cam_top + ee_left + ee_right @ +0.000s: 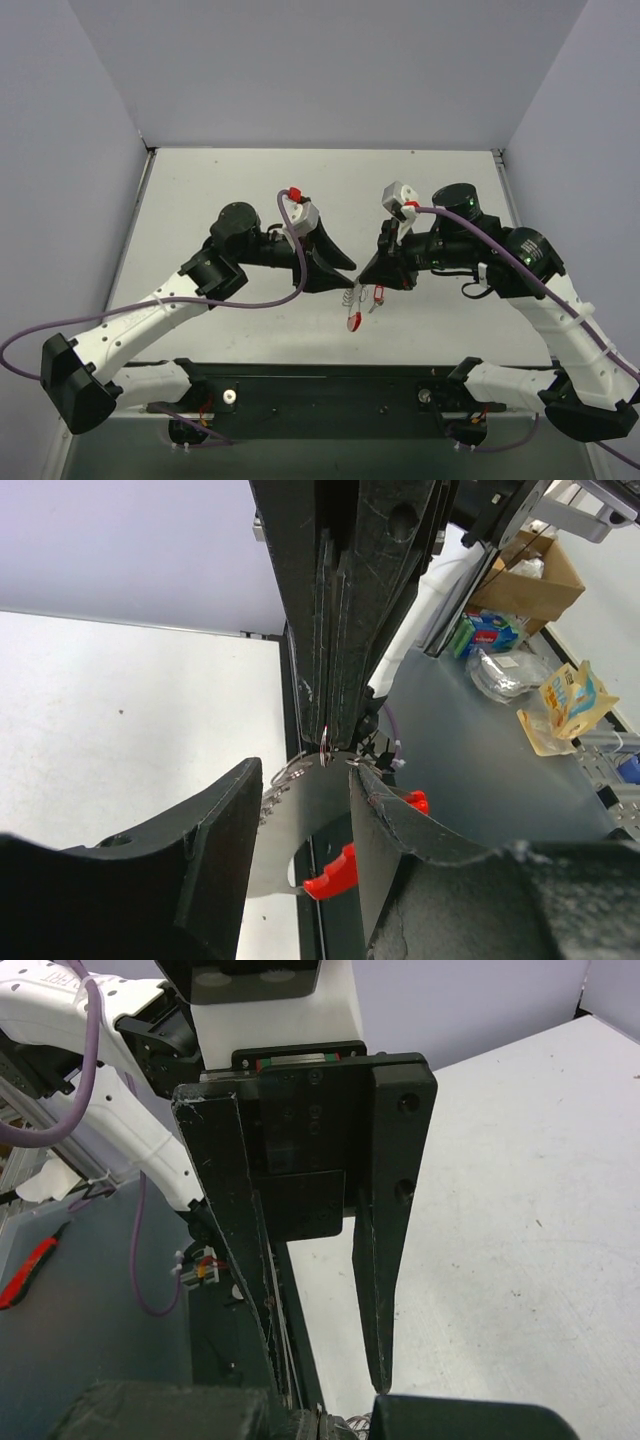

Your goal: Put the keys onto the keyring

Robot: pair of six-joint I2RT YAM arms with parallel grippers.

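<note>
My right tool [328, 742] is shut tight. In the left wrist view its tips come down from above and pinch a thin silver wire loop of the keyring [350, 305]. The keyring hangs in the air between the two arms, above the near part of the bench [250, 180], with its silver blades fanned downward and its red arc lowest.

My left tool [350, 272] faces the right one, nearly tip to tip. It is about half open, with one finger on each side of the hanging blades. The toothed edge of one blade lies just beside the inner face of one finger, but I cannot tell whether they touch.

The key [378, 293] with the red tag shows below the right tool. I cannot tell what, if anything, carries it.
</note>
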